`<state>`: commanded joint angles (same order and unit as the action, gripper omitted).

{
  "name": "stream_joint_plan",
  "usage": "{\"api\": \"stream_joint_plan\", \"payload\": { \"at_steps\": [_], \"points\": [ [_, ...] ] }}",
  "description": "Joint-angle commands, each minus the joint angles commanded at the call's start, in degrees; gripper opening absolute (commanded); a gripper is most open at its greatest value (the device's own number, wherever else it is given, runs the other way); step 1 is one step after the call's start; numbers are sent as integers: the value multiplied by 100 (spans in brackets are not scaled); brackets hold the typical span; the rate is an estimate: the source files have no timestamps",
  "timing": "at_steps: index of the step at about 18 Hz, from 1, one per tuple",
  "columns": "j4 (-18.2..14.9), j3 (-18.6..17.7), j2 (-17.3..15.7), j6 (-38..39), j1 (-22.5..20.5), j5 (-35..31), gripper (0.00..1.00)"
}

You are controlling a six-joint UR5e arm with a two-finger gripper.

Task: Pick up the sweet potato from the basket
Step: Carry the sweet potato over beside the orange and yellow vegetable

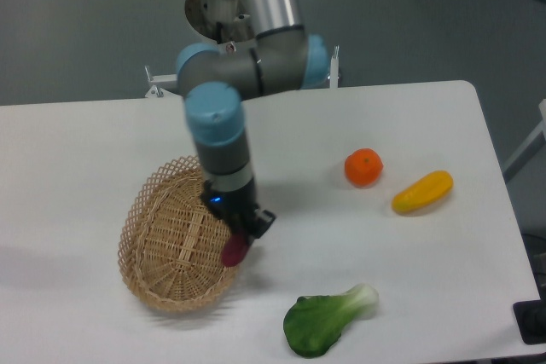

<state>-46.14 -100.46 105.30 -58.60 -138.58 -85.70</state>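
I have the end effector [241, 239] clamped on the sweet potato [235, 249], at the right rim of the wicker basket [166, 245], which sits tilted on the tabletop [409, 279]. I judge the tuber is already lifted: I'd carry it across to the right, so it clears the lacy rim without dragging the basket along.
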Motion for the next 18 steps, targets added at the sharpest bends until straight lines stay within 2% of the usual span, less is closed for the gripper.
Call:
{"api": "stream_joint_plan", "payload": {
  "at_steps": [6, 11, 18],
  "points": [
    [-658, 623, -89, -1266, -1117, 36, 17],
    [-1423, 1256, -36, -2023, -1619, 273, 17],
    [-1468, 1486, 166, -2129, -1733, 273, 17]
  ]
}}
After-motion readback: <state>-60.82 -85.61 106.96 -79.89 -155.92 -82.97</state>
